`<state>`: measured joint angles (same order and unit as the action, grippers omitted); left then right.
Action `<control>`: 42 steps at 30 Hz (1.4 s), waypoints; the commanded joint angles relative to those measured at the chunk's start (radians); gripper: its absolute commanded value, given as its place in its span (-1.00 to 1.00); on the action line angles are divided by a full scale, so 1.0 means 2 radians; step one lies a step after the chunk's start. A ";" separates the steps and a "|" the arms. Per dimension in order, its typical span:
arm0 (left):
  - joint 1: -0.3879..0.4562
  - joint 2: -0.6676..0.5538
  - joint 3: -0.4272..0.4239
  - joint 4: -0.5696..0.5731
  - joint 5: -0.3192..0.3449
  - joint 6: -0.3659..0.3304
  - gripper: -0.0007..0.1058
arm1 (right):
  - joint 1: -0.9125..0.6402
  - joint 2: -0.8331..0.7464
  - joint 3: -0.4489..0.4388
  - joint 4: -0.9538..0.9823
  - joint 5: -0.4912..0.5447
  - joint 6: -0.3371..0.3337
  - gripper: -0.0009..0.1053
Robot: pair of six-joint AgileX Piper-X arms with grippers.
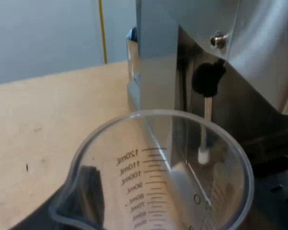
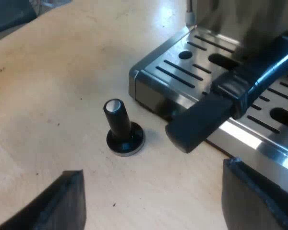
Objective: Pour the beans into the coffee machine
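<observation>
Measuring cup (image 1: 158, 158): clear, raised beside the coffee machine (image 1: 259, 57), above the bench (image 1: 33, 129); contents hidden.
Left hand (image 1: 158, 213): closed round the cup, one finger (image 1: 90, 189) showing through its wall.
Right hand (image 2: 152, 172): wide open, empty, near the tamper (image 2: 122, 128).
Handling: probably light, stiff, slippery; grip mid-wall, gently.

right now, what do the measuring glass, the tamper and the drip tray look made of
Measuring glass: clear, probably plastic; see-through wall, printed ml marks, moulded spout.
Tamper: matte black knob, plastic or coated metal, cannot tell which; pale cap on top, shinier base rim.
Drip tray: brushed metal, likely stainless steel; bright reflections along its slotted top.
</observation>
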<state>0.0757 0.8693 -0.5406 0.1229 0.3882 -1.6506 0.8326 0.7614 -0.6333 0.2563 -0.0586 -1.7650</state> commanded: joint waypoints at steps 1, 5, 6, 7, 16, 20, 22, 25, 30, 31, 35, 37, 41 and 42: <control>0.001 -0.005 0.040 -0.089 0.004 -0.007 -0.79 | 0.001 -0.003 -0.001 -0.010 0.002 -0.001 0.18; 0.001 0.005 0.066 -0.148 0.002 -0.007 -0.79 | 0.001 -0.003 -0.001 -0.010 0.022 -0.001 0.18; 0.001 0.013 0.071 -0.164 0.002 -0.007 -0.79 | 0.001 -0.003 -0.001 -0.010 0.029 -0.001 0.18; 0.001 0.023 0.076 -0.182 0.002 -0.007 -0.79 | 0.001 -0.003 -0.001 -0.010 0.032 -0.001 0.18; 0.001 0.101 0.080 -0.249 0.002 -0.018 -0.79 | 0.001 -0.003 -0.001 -0.010 0.029 -0.001 0.18; 0.001 0.135 0.080 -0.272 0.002 -0.018 -0.79 | 0.001 -0.003 -0.001 -0.010 0.029 -0.001 0.18; 0.001 0.150 0.080 -0.277 0.002 -0.018 -0.79 | 0.001 -0.003 -0.001 -0.010 0.029 -0.001 0.18; 0.001 0.178 0.080 -0.278 0.002 -0.018 -0.79 | 0.001 -0.003 -0.001 -0.010 0.029 -0.001 0.18; 0.001 0.221 0.080 -0.287 0.002 -0.018 -0.79 | 0.001 -0.003 -0.001 -0.010 0.029 -0.001 0.18; 0.001 0.228 0.080 -0.294 0.002 -0.018 -0.79 | 0.001 -0.003 -0.001 -0.010 0.029 -0.001 0.18; 0.001 0.259 0.080 -0.345 0.002 -0.018 -0.79 | 0.001 -0.003 -0.001 -0.009 0.029 -0.001 0.18; 0.001 0.272 0.080 -0.366 0.002 -0.018 -0.79 | 0.001 -0.003 -0.001 -0.009 0.029 -0.001 0.18; 0.001 0.313 0.080 -0.412 0.002 -0.018 -0.79 | 0.001 -0.003 -0.001 -0.009 0.029 -0.001 0.18; 0.001 0.325 0.080 -0.423 0.003 -0.018 -0.79 | 0.001 -0.003 -0.001 -0.009 0.029 -0.001 0.18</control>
<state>0.0757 1.5069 -0.3783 -0.6828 0.3919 -1.6736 0.8326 0.7614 -0.6333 0.2497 0.0000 -1.7650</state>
